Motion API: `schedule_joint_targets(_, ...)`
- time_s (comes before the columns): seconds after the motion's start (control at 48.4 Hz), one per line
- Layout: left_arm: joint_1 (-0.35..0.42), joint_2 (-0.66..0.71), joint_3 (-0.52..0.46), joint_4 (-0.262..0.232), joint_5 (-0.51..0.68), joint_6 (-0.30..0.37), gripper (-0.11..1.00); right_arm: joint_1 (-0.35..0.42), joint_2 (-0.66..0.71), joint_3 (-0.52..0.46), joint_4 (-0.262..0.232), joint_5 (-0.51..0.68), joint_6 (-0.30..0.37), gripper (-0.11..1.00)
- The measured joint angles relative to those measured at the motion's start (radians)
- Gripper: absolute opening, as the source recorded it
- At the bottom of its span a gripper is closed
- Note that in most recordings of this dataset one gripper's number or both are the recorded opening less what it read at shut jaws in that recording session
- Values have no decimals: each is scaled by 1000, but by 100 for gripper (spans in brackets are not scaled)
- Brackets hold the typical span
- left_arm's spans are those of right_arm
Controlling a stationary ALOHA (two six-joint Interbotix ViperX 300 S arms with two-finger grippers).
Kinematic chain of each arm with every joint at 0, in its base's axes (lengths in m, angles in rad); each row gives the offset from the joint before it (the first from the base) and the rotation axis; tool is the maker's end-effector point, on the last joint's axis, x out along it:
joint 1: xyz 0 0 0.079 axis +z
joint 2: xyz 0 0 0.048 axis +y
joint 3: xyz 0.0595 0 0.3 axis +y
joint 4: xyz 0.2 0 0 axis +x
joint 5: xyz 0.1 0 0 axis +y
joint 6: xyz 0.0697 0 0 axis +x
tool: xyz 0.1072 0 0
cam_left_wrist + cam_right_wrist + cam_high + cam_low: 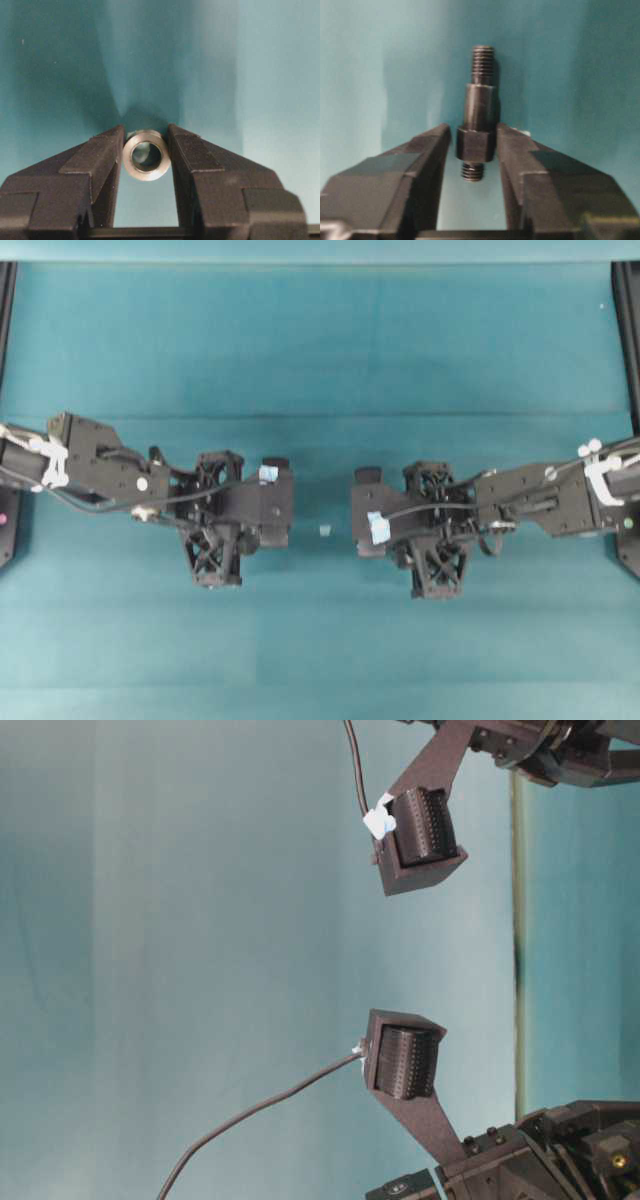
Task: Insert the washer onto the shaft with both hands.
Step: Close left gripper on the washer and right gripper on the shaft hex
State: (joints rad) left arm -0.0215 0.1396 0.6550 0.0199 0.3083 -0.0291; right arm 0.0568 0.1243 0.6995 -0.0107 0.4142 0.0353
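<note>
**Both claws closing on their parts, either side of the pale scrap**

We take the tiny pale square scrap (325, 530) on the teal worktop (320, 360) as our marker. Left of it, our left claw (146, 150) has its black fingers against the small silvery metal washer (146, 159), bore facing the camera, so a rod could enter. Right of the scrap, our right claw (475, 145) pinches the dark stepped metal shaft (479, 112) at its hexagonal collar, leaving the threaded tip free for mating.
</note>
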Motion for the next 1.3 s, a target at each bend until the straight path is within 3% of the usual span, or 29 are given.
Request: schedule_joint_targets(1.302, -6, 0, 2, 0, 0, -5, 33, -3, -2, -8, -6, 6, 0, 1)
